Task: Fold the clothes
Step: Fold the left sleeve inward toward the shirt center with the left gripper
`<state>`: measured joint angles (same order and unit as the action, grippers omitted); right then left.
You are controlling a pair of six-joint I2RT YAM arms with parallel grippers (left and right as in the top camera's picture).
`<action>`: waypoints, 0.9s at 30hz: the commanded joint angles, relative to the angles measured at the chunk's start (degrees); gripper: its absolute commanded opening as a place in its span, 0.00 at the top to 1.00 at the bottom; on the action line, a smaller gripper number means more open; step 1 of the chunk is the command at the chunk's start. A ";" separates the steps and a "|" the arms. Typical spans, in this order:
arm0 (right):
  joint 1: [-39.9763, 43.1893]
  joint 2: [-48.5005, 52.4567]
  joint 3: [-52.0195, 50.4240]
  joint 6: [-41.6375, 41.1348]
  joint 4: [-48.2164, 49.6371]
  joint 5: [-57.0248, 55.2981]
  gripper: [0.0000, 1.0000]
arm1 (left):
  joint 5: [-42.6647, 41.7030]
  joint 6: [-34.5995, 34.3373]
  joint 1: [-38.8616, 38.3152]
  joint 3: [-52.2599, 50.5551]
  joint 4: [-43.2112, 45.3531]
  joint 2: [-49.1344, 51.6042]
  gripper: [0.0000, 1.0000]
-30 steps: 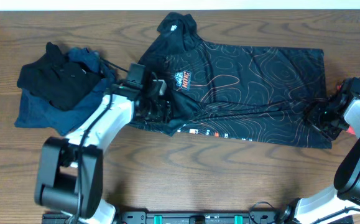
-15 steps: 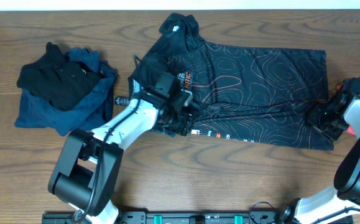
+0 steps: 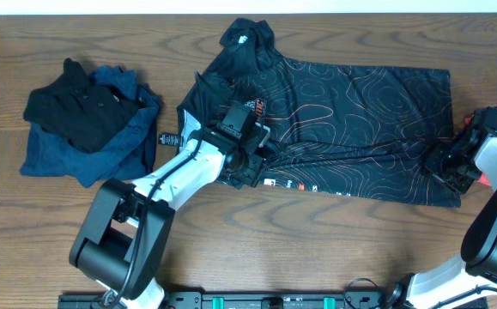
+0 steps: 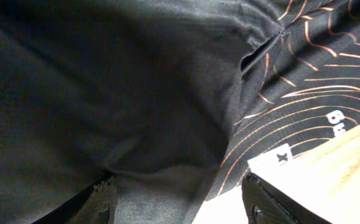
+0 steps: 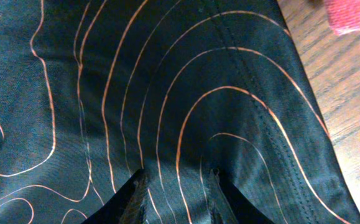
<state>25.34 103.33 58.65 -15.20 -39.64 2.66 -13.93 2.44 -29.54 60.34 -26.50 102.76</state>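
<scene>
The black jersey (image 3: 351,120) with orange contour lines lies spread across the middle and right of the wooden table (image 3: 248,240), collar at the left end. The left gripper (image 4: 176,202) sits on its near-left part, fingers (image 4: 99,202) spread wide with loose cloth sagging between them. The right gripper (image 5: 175,186) rests part open on the jersey near its right hem. A heap of dark clothes (image 3: 85,120) lies far left, something pink (image 5: 354,15) just beside the hem.
</scene>
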 commanded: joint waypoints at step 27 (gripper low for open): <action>-0.28 0.72 -0.61 0.90 -0.37 -2.43 0.69 | 14.32 0.76 0.00 3.32 4.02 0.83 0.94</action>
<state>25.34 103.33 58.65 -15.20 -39.66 2.07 -5.43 3.03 -29.47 60.75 -23.90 104.88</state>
